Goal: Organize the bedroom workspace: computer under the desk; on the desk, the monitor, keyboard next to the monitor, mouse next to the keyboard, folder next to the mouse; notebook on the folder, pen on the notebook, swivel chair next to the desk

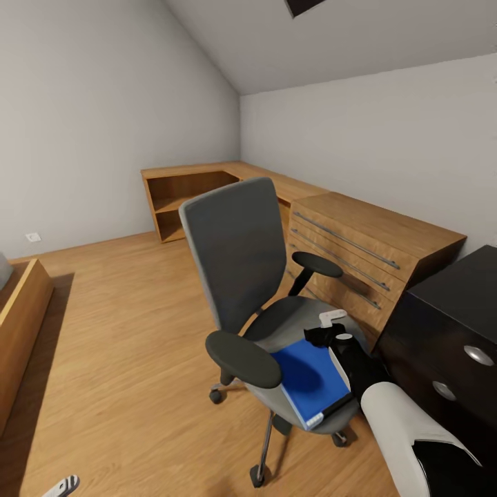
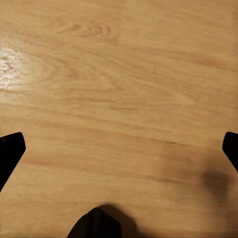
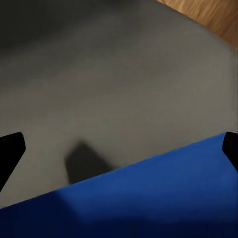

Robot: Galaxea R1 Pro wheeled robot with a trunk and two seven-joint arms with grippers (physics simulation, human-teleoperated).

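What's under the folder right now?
The folder lies flat on the chair seat, grey padding showing beside it in the right wrist view. The right end effector hovers over its edge. Whether anything lies beneath the folder is hidden.

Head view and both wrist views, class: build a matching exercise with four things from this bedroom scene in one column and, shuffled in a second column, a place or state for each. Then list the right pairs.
Column one:
1. folder
2. swivel chair
3. right gripper
4. left gripper

Column two:
A. stands on the wooden floor
B. open, above bare floorboards
C. lies on the grey seat
D. open, over the blue cover's edge

Pairs: 1-C, 2-A, 3-D, 4-B.
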